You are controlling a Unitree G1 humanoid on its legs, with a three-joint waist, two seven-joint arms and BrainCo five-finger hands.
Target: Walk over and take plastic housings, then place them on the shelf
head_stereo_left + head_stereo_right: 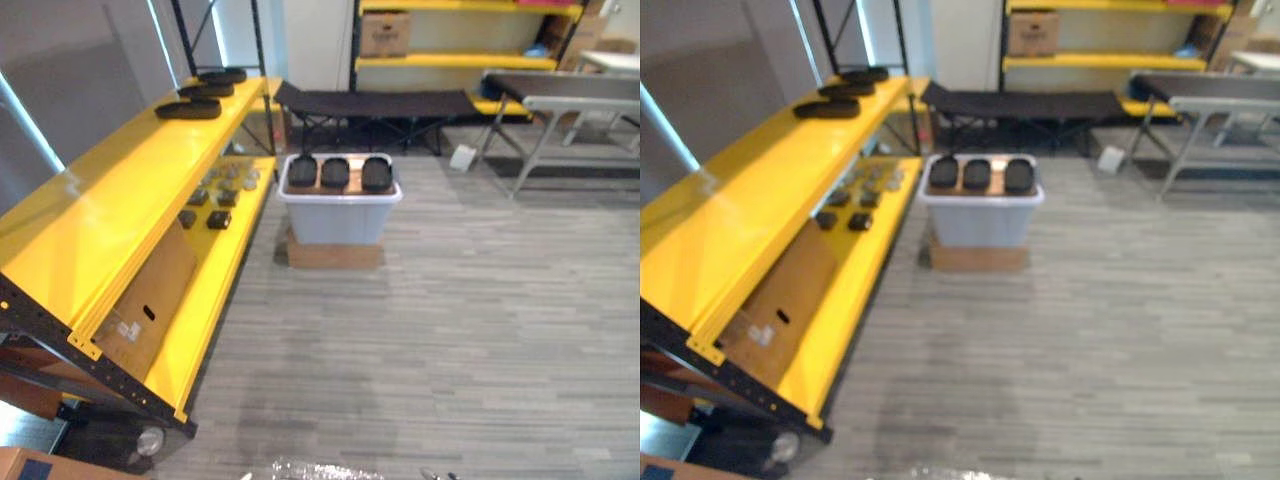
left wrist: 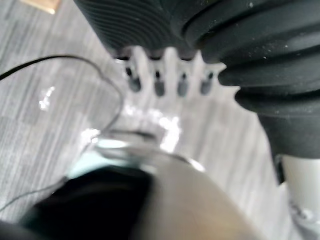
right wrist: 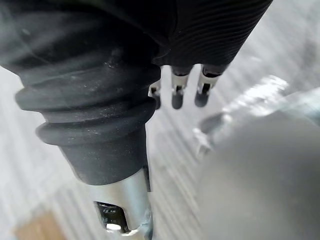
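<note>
At my 12 o'clock, three black oval plastic housings (image 1: 335, 173) lie in a row on top of a pale grey plastic bin (image 1: 340, 220), which stands on a brown cardboard box on the grey plank floor (image 1: 480, 330). The long yellow metal shelf (image 1: 110, 200) runs from my 9 to 11 o'clock, with three more black housings (image 1: 201, 91) at its far end. My left hand (image 2: 158, 75) and right hand (image 3: 177, 92) hang with fingers straight, holding nothing.

Grey wood-grain plank floor (image 1: 450, 330); black fabric folding bench (image 1: 375, 103) at far end; grey metal-framed table (image 1: 580, 102) to its right; behind both, black-framed rack with yellow boards (image 1: 450, 60) against pale wall (image 1: 315, 40).
</note>
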